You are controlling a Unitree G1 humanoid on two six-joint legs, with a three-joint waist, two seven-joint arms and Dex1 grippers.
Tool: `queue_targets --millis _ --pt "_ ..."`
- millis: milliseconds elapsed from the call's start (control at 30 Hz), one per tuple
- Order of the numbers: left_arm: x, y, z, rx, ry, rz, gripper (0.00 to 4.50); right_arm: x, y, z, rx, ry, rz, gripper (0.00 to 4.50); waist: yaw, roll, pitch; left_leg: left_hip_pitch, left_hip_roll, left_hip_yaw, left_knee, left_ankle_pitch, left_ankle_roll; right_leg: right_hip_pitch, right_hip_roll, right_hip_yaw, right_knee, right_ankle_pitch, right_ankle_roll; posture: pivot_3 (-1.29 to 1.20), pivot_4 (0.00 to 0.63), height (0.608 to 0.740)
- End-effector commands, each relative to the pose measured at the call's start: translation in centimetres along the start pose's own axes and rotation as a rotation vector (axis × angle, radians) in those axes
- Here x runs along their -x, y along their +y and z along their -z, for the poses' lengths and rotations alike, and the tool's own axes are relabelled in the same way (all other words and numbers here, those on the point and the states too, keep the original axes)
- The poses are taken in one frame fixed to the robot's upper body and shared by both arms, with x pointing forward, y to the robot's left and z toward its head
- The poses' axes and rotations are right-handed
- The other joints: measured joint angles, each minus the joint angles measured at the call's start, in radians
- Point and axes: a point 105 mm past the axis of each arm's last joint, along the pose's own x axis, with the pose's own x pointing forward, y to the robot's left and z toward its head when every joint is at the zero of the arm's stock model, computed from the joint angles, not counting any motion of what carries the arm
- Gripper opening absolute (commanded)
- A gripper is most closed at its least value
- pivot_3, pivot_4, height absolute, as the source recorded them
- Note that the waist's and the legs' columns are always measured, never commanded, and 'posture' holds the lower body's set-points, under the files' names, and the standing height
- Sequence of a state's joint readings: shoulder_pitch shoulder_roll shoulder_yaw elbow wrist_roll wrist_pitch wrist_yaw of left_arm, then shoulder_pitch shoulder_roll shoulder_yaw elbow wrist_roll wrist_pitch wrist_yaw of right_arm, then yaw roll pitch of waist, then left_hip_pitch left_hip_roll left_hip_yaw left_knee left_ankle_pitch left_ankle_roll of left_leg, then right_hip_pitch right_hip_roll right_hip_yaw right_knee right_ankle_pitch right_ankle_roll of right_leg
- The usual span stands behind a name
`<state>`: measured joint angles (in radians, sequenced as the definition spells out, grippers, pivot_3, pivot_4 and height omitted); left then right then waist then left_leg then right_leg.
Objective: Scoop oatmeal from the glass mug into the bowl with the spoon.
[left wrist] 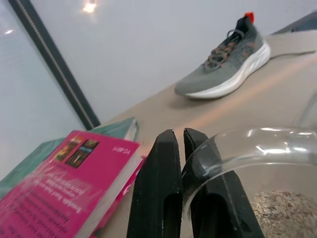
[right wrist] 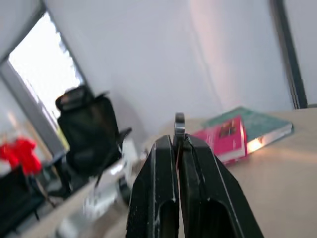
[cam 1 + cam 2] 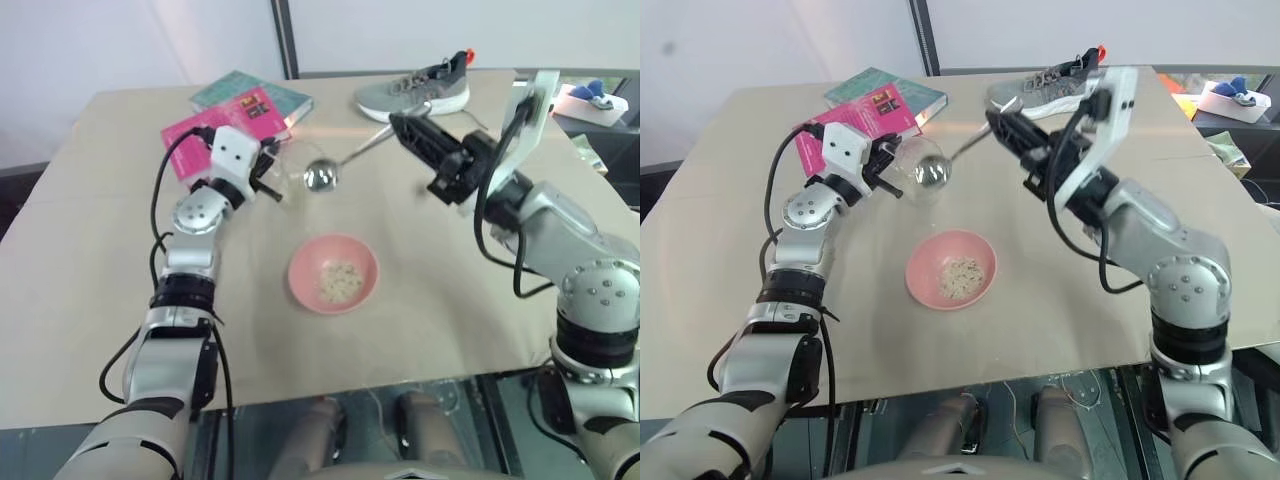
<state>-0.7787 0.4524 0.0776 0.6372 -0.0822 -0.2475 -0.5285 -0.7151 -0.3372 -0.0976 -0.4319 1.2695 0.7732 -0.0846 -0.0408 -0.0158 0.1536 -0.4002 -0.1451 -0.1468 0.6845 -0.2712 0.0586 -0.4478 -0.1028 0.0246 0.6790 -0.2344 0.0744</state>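
pink bowl (image 3: 333, 273) mid-table, spoon (image 3: 345, 160) over glass mug (image 3: 292, 170)

I see print on the pink book (image 1: 64, 183) beside my left gripper (image 1: 184, 136), but can't read any.

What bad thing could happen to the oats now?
The right gripper pinches just the handle end of the spoon, so the long spoon could wobble and drop oatmeal before reaching the pink bowl. The left gripper clamps only the thin rim of the glass mug; a bump from the spoon head might tip it, spilling oats.
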Motion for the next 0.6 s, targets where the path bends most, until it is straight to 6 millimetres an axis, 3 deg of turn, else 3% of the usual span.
queue_targets --millis 33,233,500,600 --pt "0.0 0.7 -2.3 -0.009 -0.087 -0.023 0.04 -0.6 0.4 -1.6 0.005 -0.058 -0.010 0.00 0.000 0.000 0.000 0.000 0.000 0.000 0.000 0.000 0.000 0.000 0.000 0.000 0.000 0.000 0.000 0.00 0.150 0.740" --pt "0.0 0.4 -2.9 0.040 -0.115 -0.030 0.04 -2.0 -0.6 0.2 0.055 -0.003 0.026 0.00 -0.001 0.000 0.000 0.000 0.000 0.000 0.000 0.000 0.000 0.000 0.000 0.000 0.000 0.000 0.000 0.00 0.150 0.740" --pt "0.4 -0.4 -2.5 0.125 -0.093 -0.054 0.04 -5.6 -1.1 4.6 0.256 0.123 0.018 0.00 -0.005 0.000 0.000 0.000 0.000 0.000 0.000 0.000 0.000 0.000 0.000 0.000 0.000 0.000 0.000 0.00 0.150 0.740" --pt "0.9 -0.3 -1.8 0.179 -0.062 -0.083 0.00 -6.3 -1.3 5.4 0.301 0.140 -0.007 1.05 -0.004 0.000 0.000 0.000 0.000 0.000 0.000 0.000 0.000 0.000 0.000 0.000 0.000 0.000 0.000 0.00 0.150 0.740"
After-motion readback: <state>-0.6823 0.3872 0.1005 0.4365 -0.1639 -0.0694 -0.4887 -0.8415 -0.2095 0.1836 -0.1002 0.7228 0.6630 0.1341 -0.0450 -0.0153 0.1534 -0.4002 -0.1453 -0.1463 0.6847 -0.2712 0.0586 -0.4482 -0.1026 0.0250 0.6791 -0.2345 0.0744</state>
